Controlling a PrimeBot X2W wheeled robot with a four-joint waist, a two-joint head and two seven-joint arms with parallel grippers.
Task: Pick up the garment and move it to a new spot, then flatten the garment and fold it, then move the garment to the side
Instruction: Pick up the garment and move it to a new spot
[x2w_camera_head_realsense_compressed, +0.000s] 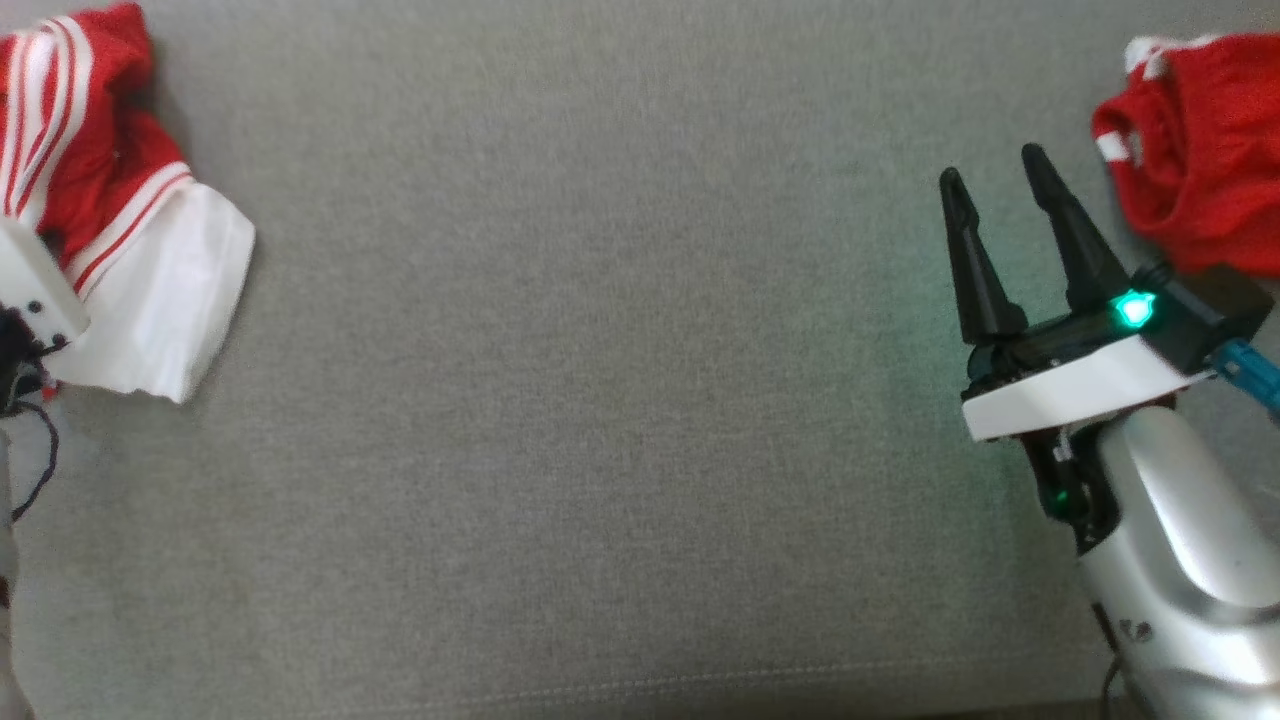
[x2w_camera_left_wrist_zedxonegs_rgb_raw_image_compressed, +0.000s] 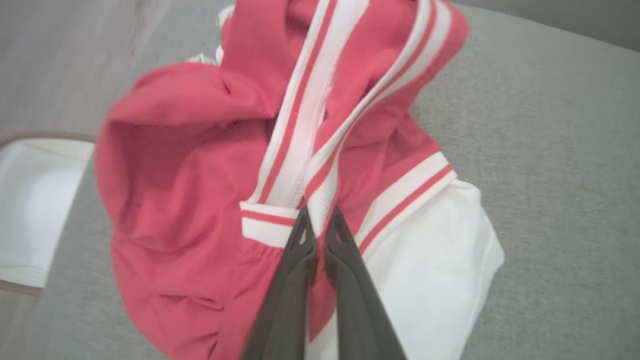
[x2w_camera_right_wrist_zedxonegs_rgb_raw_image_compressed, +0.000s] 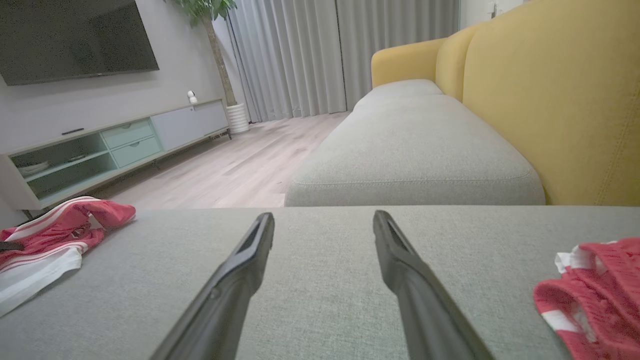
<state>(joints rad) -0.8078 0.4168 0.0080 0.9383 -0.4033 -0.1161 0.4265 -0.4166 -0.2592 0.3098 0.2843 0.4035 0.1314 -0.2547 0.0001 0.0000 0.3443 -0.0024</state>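
At the far left lies the red and white garment (x2w_camera_head_realsense_compressed: 110, 200), crumpled in a heap on the grey sofa cushion (x2w_camera_head_realsense_compressed: 620, 400). It is of soft knit cloth, red with white stripes, and one smooth white panel is spread flat toward the middle. The left pincer (x2w_camera_left_wrist_zedxonegs_rgb_raw_image_compressed: 319, 212) is closed on it, its two dark fingers pinching the ribbed striped band (x2w_camera_left_wrist_zedxonegs_rgb_raw_image_compressed: 295, 150) where two folds meet.

I judge this to be the first step, the picking up, because the cloth is bunched and not flattened. The next move calls for a lift high enough to free the hanging folds, then a carry toward the bare middle of the cushion, which has a coarse woven surface.

Further right, the right pincer (x2w_camera_head_realsense_compressed: 990, 163) stands open above the cushion and holds nothing. Just beyond it a second red garment (x2w_camera_head_realsense_compressed: 1210, 170) lies rumpled.
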